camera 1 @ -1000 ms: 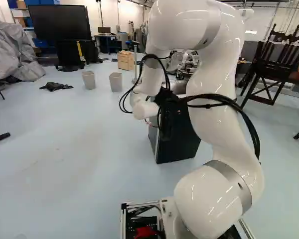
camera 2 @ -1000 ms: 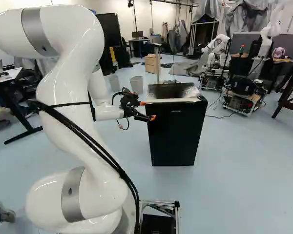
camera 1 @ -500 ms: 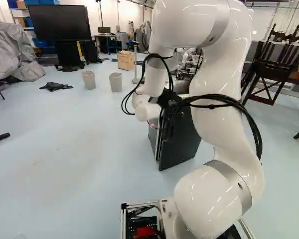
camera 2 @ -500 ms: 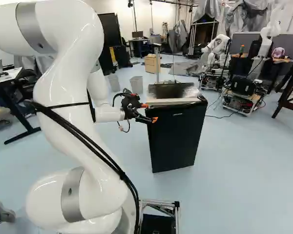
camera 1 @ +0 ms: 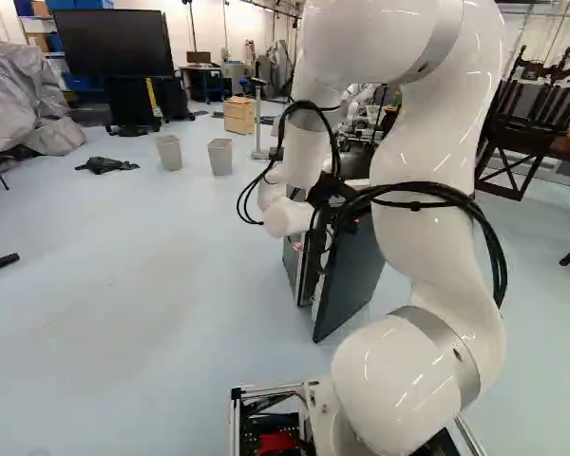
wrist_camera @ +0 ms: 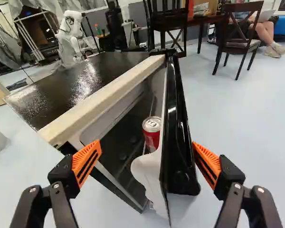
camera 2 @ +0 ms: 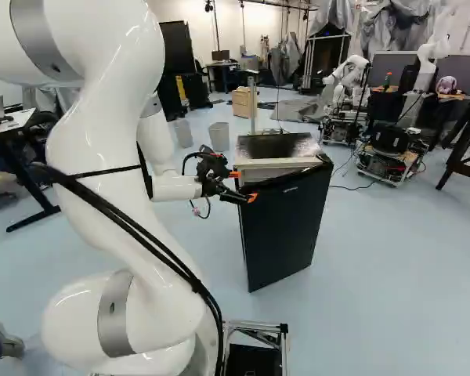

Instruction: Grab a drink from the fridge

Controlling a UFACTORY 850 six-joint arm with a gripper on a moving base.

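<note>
Glossy black fridge door (wrist_camera: 175, 142) has swung wider, at twelve o'clock. Black orange-padded pincer (wrist_camera: 146, 144) stands open; ungripped, the door could slip.

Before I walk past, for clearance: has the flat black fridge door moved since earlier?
Yes, the door has swung farther outward from the glossy black fridge top.

Floor (camera 1: 123, 275) pale blue-grey, faintly scuffed. White far wall (camera 1: 237, 28), brightly lit. At the left of the left base view: big dark screen (camera 1: 114, 43), grey sheeting (camera 1: 24, 90) heaped beside it, dark cloth (camera 1: 106, 165) on the floor. Two bins, the first (camera 1: 169, 152) and second (camera 1: 220, 157) near each other — light wooden cabinet (camera 1: 238, 114) beyond. Right base view, left side: white-topped desk (camera 2: 12, 123), cluttered. Wrist view: dark wooden chair (wrist_camera: 238, 40) near a table (wrist_camera: 199, 21).
</note>
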